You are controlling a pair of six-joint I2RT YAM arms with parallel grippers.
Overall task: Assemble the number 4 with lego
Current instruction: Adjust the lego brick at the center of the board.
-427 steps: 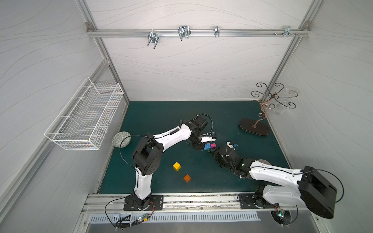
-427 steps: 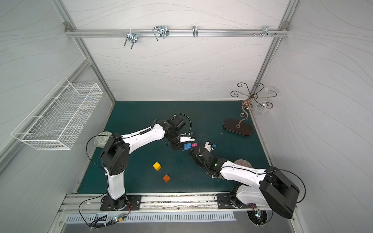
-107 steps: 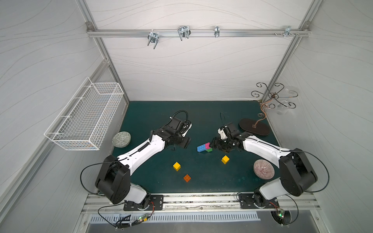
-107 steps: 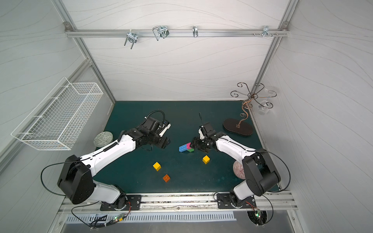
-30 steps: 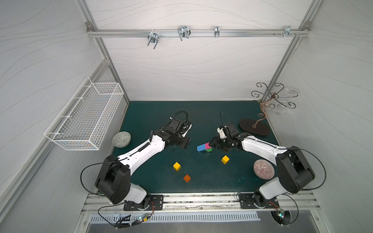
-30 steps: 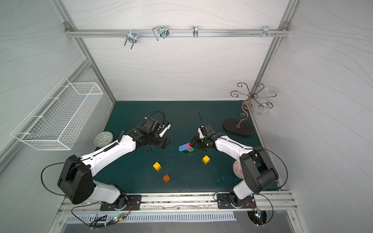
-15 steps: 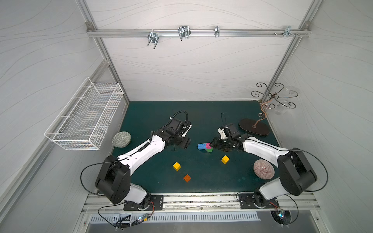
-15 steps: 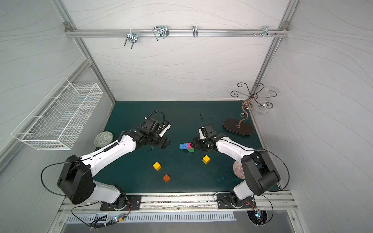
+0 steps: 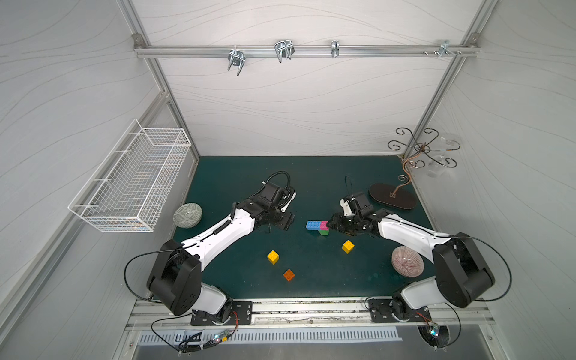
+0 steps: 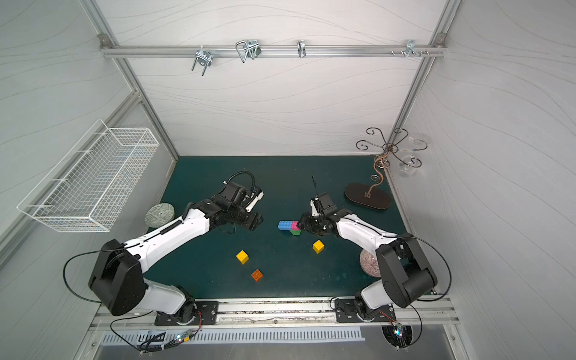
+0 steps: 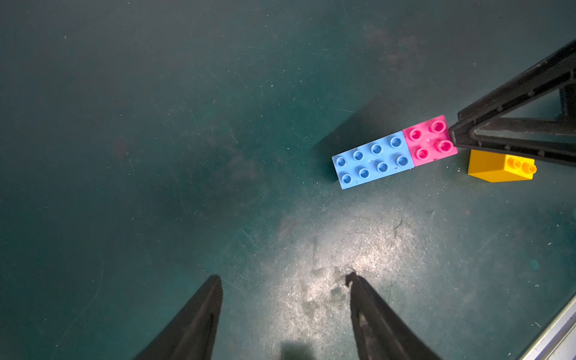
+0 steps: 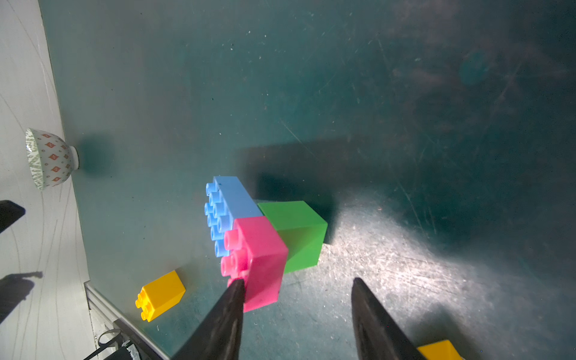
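Rests the spread right hand (image 12: pixel 296 280) with one tip against the pink studded plastic cube (image 12: pixel 258 249) of the joined blue-pink-green lego cluster (image 9: pixel 318 227), mid-frame on the dark green worktop (image 9: pixel 237 174), seemingly to square it; holds the spread, empty left hand (image 11: pixel 283 276) well clear, left of centre.

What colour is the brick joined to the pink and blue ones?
Green: the green brick shows best in the right wrist view.

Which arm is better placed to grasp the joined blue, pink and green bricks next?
Right. The right tool is open right at the pink brick, with one finger against it. The left tool is open too, but it stands apart from the blue brick at the other end.
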